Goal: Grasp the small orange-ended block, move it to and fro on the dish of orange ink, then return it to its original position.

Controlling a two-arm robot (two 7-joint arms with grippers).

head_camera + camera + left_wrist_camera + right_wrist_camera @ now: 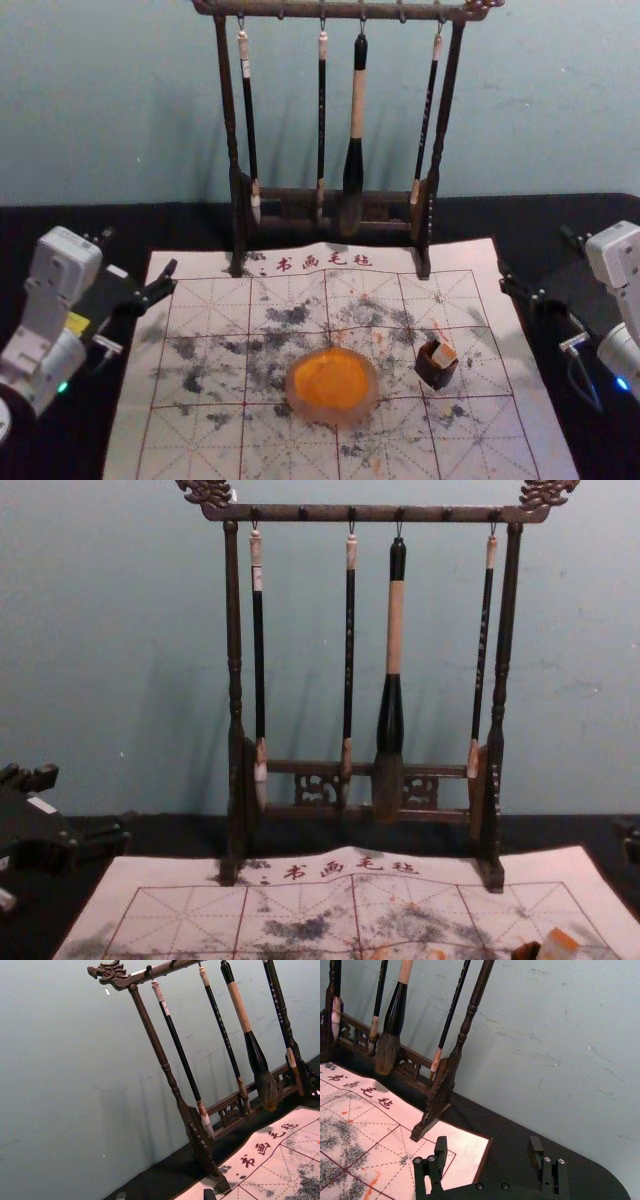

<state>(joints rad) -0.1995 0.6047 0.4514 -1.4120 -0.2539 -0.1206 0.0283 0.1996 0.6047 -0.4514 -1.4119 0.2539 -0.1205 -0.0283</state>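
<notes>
At the left of the head view, my left gripper [140, 251] is open beside the mat's left edge; its two tips are apart in the left wrist view, gripper [165, 1194]. My right gripper [536, 255] stands open by the opposite edge, and the right wrist view shows nothing between the fingers of this gripper [488, 1147]. The small orange-ended block [444, 354] leans in a dark little holder [435, 375], right of the round dish [293, 399] of orange ink. In the chest view the block [558, 945] shows its orange end up.
A wooden rack [435, 160] with several hanging brushes stands across the mat's far edge, a wall behind it. The ink-stained white mat [190, 450] lies on a black table [150, 225]. Both grippers are well apart from the dish and holder.
</notes>
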